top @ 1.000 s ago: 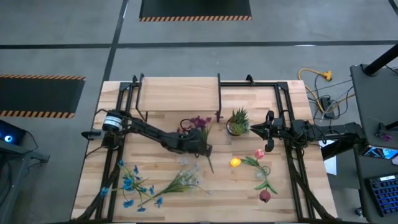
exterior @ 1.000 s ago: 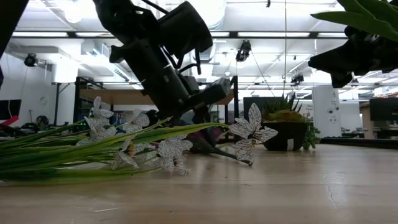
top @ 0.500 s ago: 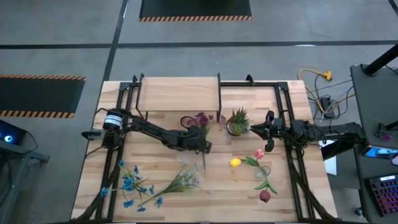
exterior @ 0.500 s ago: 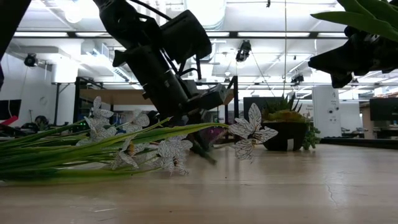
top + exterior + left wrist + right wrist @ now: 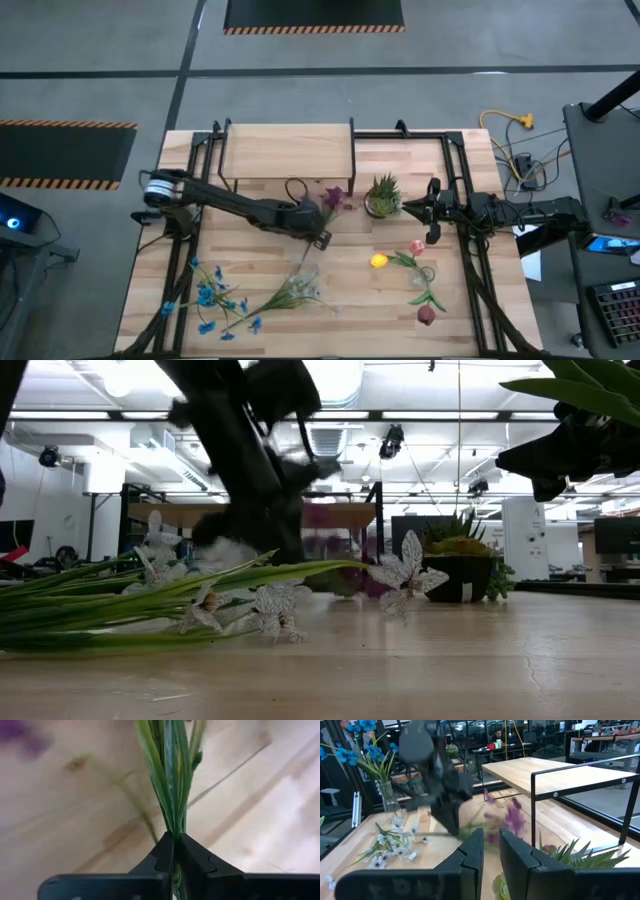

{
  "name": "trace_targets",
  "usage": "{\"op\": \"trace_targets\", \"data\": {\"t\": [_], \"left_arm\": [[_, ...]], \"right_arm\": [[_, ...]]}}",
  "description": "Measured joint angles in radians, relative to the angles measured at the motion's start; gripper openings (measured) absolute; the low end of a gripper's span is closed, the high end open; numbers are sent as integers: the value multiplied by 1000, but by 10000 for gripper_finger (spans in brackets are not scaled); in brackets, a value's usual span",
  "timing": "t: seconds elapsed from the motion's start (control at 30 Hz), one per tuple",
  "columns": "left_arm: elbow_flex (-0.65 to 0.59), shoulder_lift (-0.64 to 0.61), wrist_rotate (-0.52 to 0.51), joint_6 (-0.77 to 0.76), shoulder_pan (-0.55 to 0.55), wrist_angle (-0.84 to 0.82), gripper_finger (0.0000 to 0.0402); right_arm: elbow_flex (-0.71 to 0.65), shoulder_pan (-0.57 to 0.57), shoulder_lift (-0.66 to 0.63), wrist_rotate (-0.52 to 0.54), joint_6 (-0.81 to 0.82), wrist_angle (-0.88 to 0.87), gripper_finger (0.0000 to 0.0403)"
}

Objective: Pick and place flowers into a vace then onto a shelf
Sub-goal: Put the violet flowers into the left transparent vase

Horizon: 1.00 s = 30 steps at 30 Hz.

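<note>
In the high view, the purple-flowered stem (image 5: 327, 200) is seen clenched in the left gripper (image 5: 318, 236), just in front of the shelf (image 5: 288, 150); slippage is judged possible, the grip being low on a thin stem. The left arm is stretched across the table from its left side. In the left wrist view, the fingers (image 5: 165, 857) are closed on the green stalk. In the right wrist view, the right gripper (image 5: 490, 851) is seen empty, parted narrowly, beside the potted plant (image 5: 570, 857).

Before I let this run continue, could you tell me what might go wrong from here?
The left gripper is shut on the thin purple flower stem with only the fingertips, so the stem could slip or twist. Its blooms hang close to the potted plant and the shelf legs, so swinging it may snag there.
</note>
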Motion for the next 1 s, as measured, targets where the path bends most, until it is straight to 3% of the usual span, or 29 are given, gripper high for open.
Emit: {"op": "trace_targets", "data": {"t": [0.5,0.77,1.0], "left_arm": [[3,-450,-16,70,-50,-162,0],[3,-621,-186,173,-133,-218,0],[3,-717,-330,285,-271,-220,0]], "right_arm": [[0,0,1,0,1,0,52],[0,0,0,0,3,0,52],[0,0,1,0,3,0,52]]}}
